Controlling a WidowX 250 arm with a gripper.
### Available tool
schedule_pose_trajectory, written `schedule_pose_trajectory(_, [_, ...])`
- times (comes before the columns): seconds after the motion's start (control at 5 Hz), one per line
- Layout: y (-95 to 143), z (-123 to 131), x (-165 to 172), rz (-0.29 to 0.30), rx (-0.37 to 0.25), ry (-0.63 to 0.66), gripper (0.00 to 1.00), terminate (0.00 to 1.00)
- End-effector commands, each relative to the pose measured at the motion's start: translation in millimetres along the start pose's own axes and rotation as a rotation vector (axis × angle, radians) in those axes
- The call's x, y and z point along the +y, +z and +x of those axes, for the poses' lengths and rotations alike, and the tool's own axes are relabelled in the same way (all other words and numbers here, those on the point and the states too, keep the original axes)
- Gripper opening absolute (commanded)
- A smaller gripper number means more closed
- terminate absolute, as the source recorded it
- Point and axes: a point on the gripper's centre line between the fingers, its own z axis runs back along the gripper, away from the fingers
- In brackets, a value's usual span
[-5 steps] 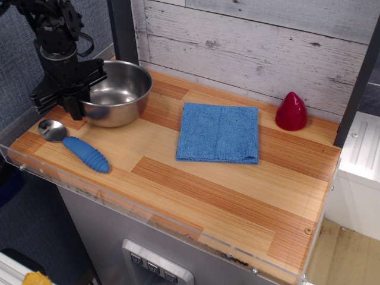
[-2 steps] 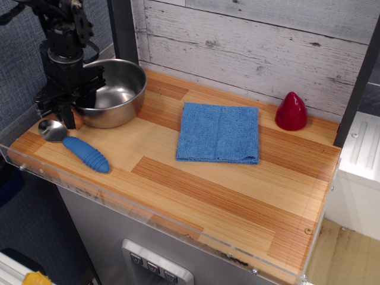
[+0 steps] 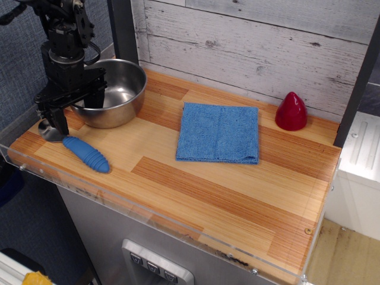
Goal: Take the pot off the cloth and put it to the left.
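Observation:
The shiny steel pot (image 3: 116, 92) stands on the wooden counter at the back left, well clear of the cloth. The blue cloth (image 3: 218, 132) lies flat and bare in the middle of the counter. My gripper (image 3: 74, 107) hangs at the pot's left rim with its jaws spread. One finger (image 3: 59, 119) is outside the pot, over the spoon's bowl. The other finger (image 3: 95, 95) is at the pot's rim. The gripper holds nothing.
A metal spoon with a ribbed blue handle (image 3: 86, 154) lies front left, just below the gripper. A red cone-shaped object (image 3: 291, 111) stands at the back right. A plank wall runs along the back, and a clear lip (image 3: 148, 217) edges the front.
The pot has shifted a little left and come to rest on the counter. My gripper has let go of its rim and opened.

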Motion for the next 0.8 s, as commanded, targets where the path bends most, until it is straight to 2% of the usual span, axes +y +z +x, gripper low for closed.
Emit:
schedule_pose_trajectory(0.0, [75.7, 12.4, 5.3, -0.152, -0.081, -0.031, 1.0, 0.0])
schedule_pose_trajectory(0.2, [101.5, 10.7, 10.4, -0.196, -0.092, -0.046, 1.0, 0.0])
schedule_pose_trajectory(0.6, [101.5, 10.7, 10.4, -0.196, -0.092, -0.046, 1.0, 0.0])
